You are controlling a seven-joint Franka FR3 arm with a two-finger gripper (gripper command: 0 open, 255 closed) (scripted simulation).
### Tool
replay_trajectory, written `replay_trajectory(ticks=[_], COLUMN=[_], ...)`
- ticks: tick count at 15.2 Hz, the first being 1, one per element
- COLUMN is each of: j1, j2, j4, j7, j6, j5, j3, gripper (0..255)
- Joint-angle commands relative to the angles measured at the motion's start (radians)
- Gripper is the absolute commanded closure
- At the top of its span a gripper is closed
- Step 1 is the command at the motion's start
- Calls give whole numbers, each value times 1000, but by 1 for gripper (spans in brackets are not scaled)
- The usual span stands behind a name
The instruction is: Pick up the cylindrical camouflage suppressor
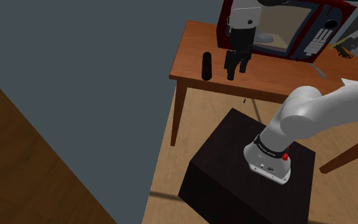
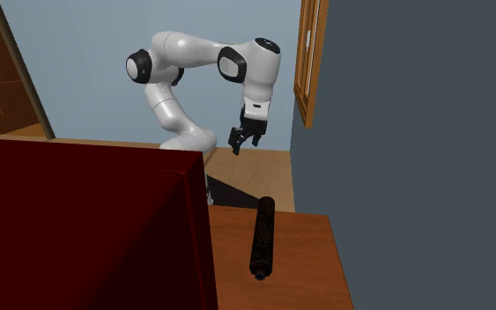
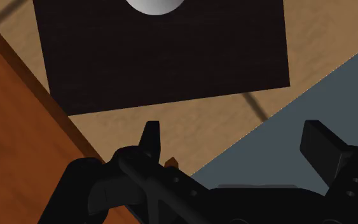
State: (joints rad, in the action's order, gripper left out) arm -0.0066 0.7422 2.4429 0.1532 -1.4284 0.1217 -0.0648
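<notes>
Wooden worktop [image 1: 190, 48], upper middle of the shoulder view, carries the item under inspection. Item: the suppressor [image 1: 206, 66], a dark, near-black cylinder lying flat near the worktop's left edge, with nothing touching it. No camouflage pattern can be made out. Its long axis runs almost straight up and down the frame. The second exterior view agrees, with the suppressor [image 2: 262, 238] at lower centre.

Tool: the claw [image 1: 233, 73] sits just right of the cylinder in the shoulder view, fingers spread and gripping nothing. The second exterior view suggests the claw [image 2: 240, 145] is raised clear of the surface.

Judgement: the coming move calls for a short shift frame-left, then a descent with the fingers straddling the cylinder across its width.

Surroundings: a dark red microwave [image 1: 320, 35] behind the claw and the black stand [image 1: 234, 172] at lower right.
</notes>
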Motion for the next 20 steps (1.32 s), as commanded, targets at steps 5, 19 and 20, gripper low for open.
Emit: replay_trajectory(ticks=[5,19,20], j1=[-58,-250,-263], j2=[-99,-437,-459], j4=[-11,-141,-154], j7=[86,402,425], j6=[-133,-501,-521], j5=[-17,-123,-132], j3=[-8,12,16], gripper=[0,0,0])
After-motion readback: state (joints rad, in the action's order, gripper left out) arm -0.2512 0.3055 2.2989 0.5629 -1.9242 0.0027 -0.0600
